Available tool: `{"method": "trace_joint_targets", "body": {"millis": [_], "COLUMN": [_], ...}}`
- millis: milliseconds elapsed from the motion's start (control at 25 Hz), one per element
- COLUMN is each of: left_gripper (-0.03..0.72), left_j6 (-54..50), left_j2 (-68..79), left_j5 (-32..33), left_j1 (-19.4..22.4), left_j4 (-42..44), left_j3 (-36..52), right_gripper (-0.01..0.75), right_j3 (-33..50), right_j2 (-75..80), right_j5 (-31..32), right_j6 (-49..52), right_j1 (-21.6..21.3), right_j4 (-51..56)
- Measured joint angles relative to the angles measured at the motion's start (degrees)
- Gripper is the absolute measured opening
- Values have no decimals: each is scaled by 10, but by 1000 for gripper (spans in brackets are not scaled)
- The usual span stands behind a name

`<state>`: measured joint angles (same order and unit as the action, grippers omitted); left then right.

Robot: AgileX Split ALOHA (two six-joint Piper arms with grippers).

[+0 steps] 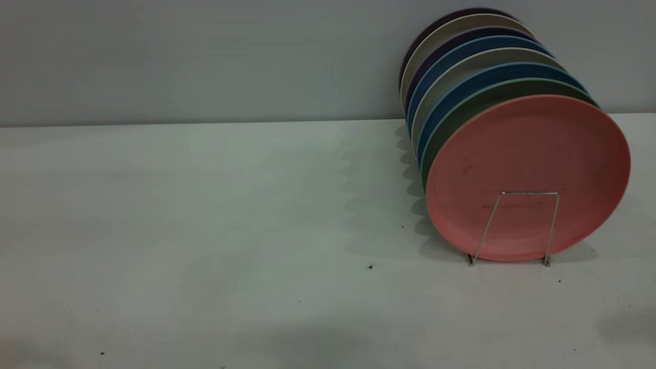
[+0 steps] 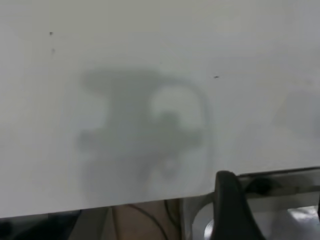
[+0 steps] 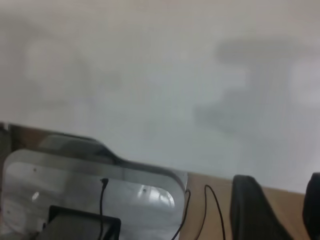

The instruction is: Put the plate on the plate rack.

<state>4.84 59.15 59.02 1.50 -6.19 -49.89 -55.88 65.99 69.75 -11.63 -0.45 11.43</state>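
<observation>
The plate (image 1: 528, 169) stands on edge at the near end of a row of upright plates on the right side of the worktop (image 1: 205, 230), its salmon-pink face turned toward the exterior camera and marked with faint dark smudges. The plate rack (image 1: 515, 225) holds it: one squared wire loop rises in front of the plate's lower half, both its feet resting on the worktop just beside the plate's bottom edge. Directly behind it stands a green plate (image 1: 461, 110), then blue, pale, blue, dark purple, pale and dark purple plates (image 1: 451, 87) back toward the far wall (image 1: 205, 56). Neither arm appears in the exterior view. The left claw (image 2: 265, 215) hangs at the near edge of the worktop with only one dark finger clearly in view, so I cannot tell how far it is open. The right claw (image 3: 280, 210) sits likewise at the worktop's edge, its two dark fingers standing apart with nothing between them
</observation>
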Motion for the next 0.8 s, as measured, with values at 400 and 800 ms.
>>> {"method": "trace_joint_targets", "body": {"millis": [400, 800], "left_gripper": [445, 445], "left_j6": [0, -2], "left_j2": [-205, -406], "left_j5": [48, 75], "left_j1": [0, 0], "left_j4": [-8, -17], "left_j3": [43, 155], "right_gripper": [276, 276], "right_j3": [102, 198], "right_j2": [-256, -459], "right_j5": [13, 13], "right_j6": [-25, -63], "right_j1": [0, 0], "right_j4": [16, 14]}}
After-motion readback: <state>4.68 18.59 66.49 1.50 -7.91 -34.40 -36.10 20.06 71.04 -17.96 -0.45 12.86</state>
